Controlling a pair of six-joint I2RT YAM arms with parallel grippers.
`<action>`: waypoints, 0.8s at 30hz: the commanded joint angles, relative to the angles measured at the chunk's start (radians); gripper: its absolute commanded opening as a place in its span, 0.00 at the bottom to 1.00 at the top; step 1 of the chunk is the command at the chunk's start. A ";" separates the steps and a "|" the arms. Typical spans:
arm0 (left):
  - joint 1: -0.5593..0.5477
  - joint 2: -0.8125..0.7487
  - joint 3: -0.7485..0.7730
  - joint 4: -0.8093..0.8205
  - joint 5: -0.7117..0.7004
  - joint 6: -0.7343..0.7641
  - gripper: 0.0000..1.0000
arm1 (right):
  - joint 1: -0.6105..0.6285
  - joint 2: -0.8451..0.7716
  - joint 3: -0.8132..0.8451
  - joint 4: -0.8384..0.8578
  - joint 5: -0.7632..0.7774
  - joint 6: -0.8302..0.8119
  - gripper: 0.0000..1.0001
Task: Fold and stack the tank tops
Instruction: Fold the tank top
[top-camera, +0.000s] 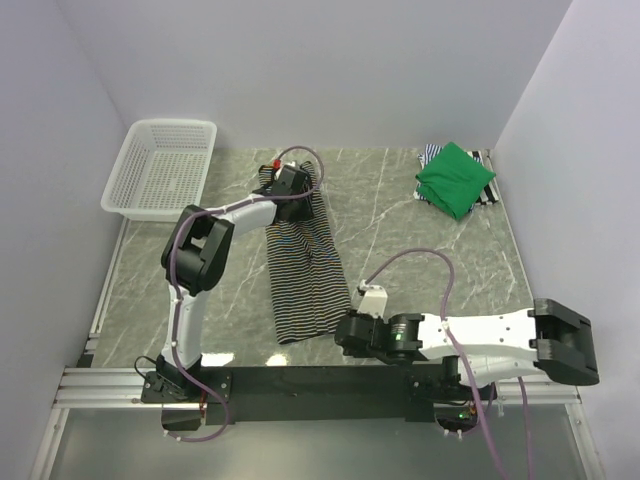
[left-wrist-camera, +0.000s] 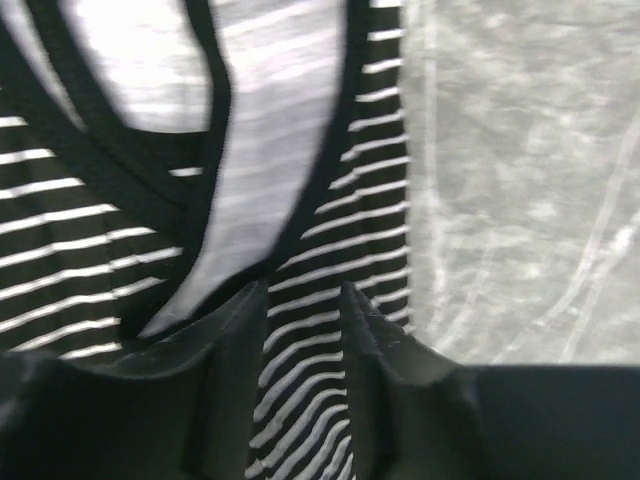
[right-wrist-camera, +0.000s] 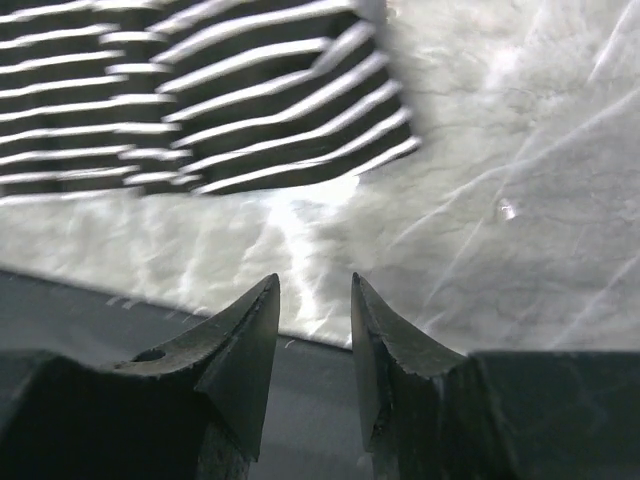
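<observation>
Folding of the black-and-white striped cloth tank top (top-camera: 305, 270) is the step in hand, we judge. It lies flat and lengthwise in the middle of the grey marbled counter (top-camera: 420, 250), with its straps toward the top of the frame and its hem toward the bottom. The left claw (left-wrist-camera: 300, 295) is at the strap end, jaws apart. Striped cloth shows through the gap and we see nothing pinched. The right claw (right-wrist-camera: 315, 285) sits low beside the hem's lower right corner, jaws apart and empty, just short of the cloth.

At upper right, the folded plain bright green tank top (top-camera: 455, 178) rests on the finely blue-and-white striped tank top (top-camera: 430, 153), so two of the three look done. A white plastic mesh basket (top-camera: 150, 213) stands at upper left, well apart.

Next, we think, each claw must come down and close on its own end, catching every layer. Then one end is carried over the other before the fold goes onto the pile.
</observation>
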 joint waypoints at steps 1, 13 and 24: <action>-0.003 -0.103 0.007 0.068 0.030 0.035 0.44 | 0.028 -0.049 0.130 -0.056 0.084 -0.067 0.42; -0.003 -0.192 -0.010 -0.141 -0.143 -0.035 0.47 | -0.001 0.377 0.431 -0.041 0.157 -0.285 0.47; 0.002 -0.130 -0.050 -0.107 -0.096 -0.031 0.52 | -0.006 0.465 0.465 -0.052 0.202 -0.301 0.43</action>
